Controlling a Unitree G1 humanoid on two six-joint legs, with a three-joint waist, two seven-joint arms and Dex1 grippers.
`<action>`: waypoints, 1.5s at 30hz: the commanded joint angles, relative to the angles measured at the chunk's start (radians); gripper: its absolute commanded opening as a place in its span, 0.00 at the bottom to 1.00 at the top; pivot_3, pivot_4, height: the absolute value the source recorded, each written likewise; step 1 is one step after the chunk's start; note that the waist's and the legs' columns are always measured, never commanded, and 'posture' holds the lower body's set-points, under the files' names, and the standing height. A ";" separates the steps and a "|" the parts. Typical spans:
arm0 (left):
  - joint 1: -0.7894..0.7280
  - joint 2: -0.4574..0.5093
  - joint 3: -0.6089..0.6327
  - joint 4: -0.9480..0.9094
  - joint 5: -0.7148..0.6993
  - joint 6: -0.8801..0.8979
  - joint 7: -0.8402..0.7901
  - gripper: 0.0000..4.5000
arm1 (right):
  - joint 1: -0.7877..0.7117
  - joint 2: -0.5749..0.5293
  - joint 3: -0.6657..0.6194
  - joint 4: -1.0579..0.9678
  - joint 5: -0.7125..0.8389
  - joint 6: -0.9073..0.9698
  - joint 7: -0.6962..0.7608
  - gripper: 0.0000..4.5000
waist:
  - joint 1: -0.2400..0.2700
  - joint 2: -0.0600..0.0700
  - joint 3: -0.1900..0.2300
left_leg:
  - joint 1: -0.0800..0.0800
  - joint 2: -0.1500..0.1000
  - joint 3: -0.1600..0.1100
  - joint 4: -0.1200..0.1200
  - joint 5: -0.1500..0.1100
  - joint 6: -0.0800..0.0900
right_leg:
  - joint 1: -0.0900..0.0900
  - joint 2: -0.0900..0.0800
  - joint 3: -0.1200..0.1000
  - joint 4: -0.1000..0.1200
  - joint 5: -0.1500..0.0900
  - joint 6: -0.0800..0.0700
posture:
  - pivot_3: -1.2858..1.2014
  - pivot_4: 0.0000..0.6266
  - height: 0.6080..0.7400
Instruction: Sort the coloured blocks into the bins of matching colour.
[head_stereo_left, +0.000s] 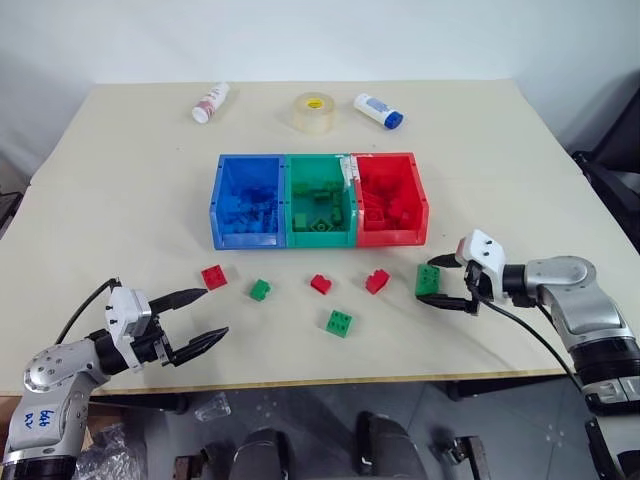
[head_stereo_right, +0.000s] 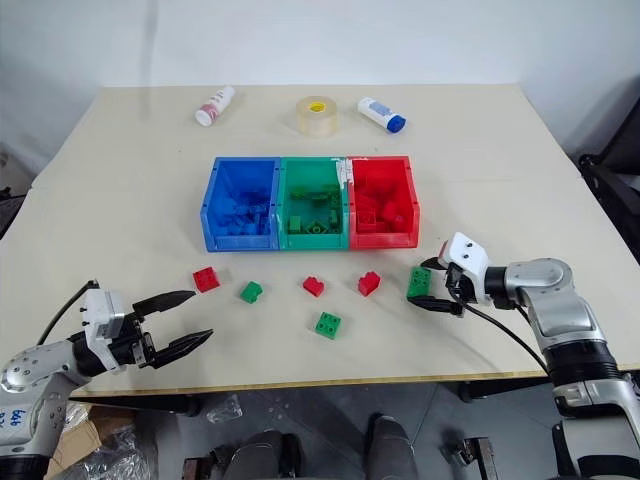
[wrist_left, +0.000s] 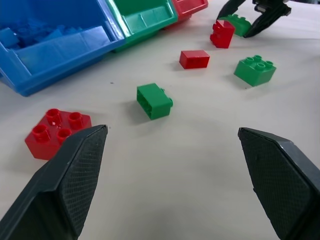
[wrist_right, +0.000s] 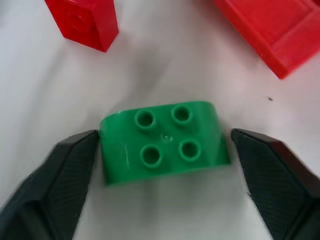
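Right gripper (head_stereo_left: 447, 282) straddles a green block (wrist_right: 162, 140) on the table (head_stereo_left: 120, 190) – fingers not clenched, one fingertip at its side; red bin (head_stereo_left: 392, 200) just beyond. Left gripper (head_stereo_left: 205, 315) gapes empty near a red block (head_stereo_left: 213, 276)

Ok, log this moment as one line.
phase: reaching | right claw: straddling small green studded plastic brick, not yet closed | left claw: open, empty | loose bricks on table: six
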 joint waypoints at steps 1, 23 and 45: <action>0.003 -0.003 0.018 -0.040 -0.023 -0.001 0.013 1.00 | -0.004 0.010 0.002 0.011 -0.013 -0.008 0.003 0.74 | -0.001 0.000 0.000 | 0.000 0.000 0.000 0.000 0.000 0.000 | 0.000 0.000 0.000 0.000 0.000 0.000 | 0.52 0.24 1.00; -0.075 -0.014 -0.038 0.011 -0.012 -0.011 -0.011 1.00 | -0.111 0.152 -0.082 -0.417 0.138 0.288 -0.237 0.74 | -0.002 0.000 0.000 | -0.001 0.000 0.000 0.000 0.000 0.000 | -0.001 0.000 0.000 0.001 0.000 0.000 | 0.52 0.24 1.00; -0.182 -0.022 -0.112 0.059 -0.003 -0.043 -0.074 1.00 | -0.382 0.364 0.024 -0.016 0.000 0.095 -0.232 0.99 | -0.018 0.001 0.000 | -0.002 0.000 0.001 -0.001 0.000 -0.001 | -0.003 0.000 -0.001 0.003 0.000 -0.001 | 0.52 0.24 1.00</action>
